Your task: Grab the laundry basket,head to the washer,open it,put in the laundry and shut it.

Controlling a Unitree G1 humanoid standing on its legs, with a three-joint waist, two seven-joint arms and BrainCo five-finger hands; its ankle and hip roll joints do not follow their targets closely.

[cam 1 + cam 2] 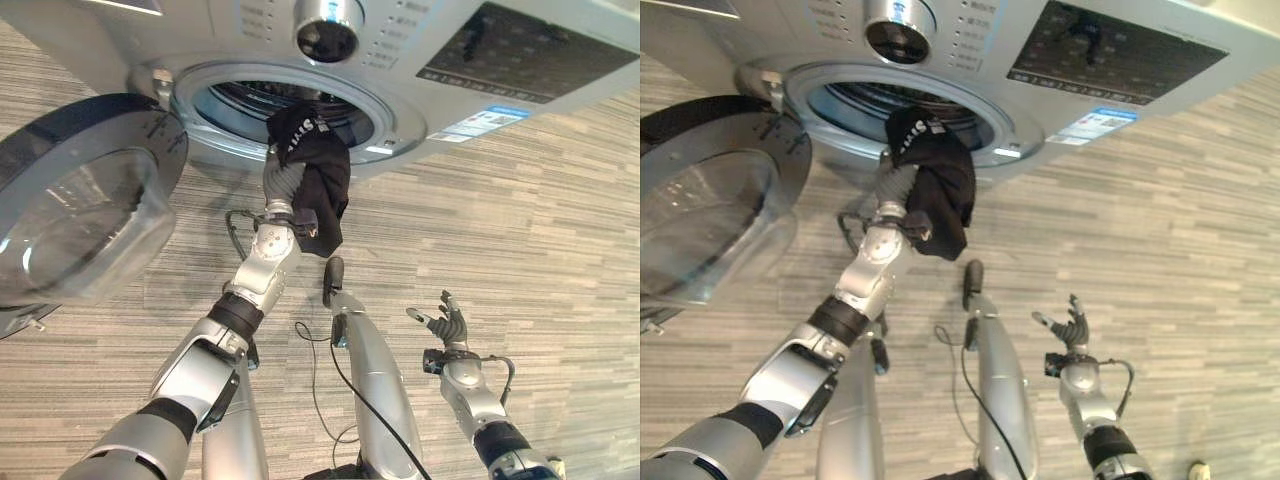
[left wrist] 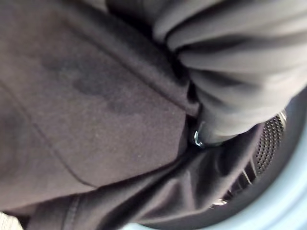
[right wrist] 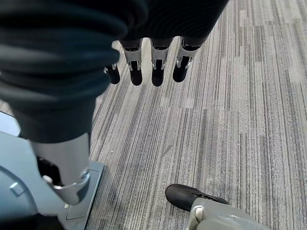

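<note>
The black cloth point(image 1: 318, 185) is hanging at the washer's point(image 1: 400, 60) round opening, its upper part draped over the left hand point(image 1: 283, 152) and its lower part dangling down in front of the opening's lower rim. The left hand is reaching up to the opening, and the cloth is covering its fingers, so I cannot tell how they are set. The left wrist view is showing the cloth from very close, in dark folds, with the perforated drum point(image 2: 268, 143) showing past its edge; the eye views are giving only a dim look into the drum behind the cloth. The door point(image 1: 80, 200) is standing swung open to the left of the opening, its glass bowl facing out. The knob point(image 1: 326, 28) is sitting above the opening on the control panel. The right hand point(image 1: 445, 322) is hanging well to the lower right of the opening over the striped floor point(image 1: 540, 240), fingers spread and relaxed, holding nothing; its wrist view is showing straight fingers point(image 3: 157, 67) above the floor.
</note>
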